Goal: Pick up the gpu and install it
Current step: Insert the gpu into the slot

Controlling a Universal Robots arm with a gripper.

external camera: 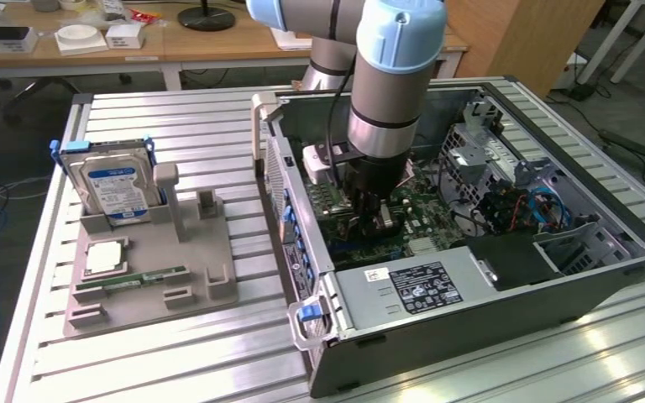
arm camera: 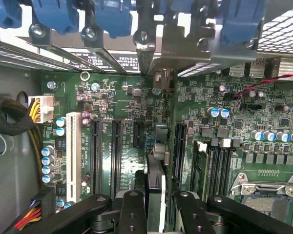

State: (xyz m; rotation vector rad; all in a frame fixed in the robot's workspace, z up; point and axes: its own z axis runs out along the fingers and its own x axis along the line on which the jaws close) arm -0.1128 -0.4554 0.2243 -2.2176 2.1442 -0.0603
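Inside the open computer case, the gripper hangs low over the green motherboard. In the wrist view its jaws are closed on the gpu, seen edge-on as a thin dark card standing upright between the black expansion slots. On the table at the case's nine o'clock, a grey tray holds a hard drive.

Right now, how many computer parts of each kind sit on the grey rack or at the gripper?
Hard drive: 1
Processor chip: 1
Memory stick: 1
gpu, held by the gripper: 1
Total: 4
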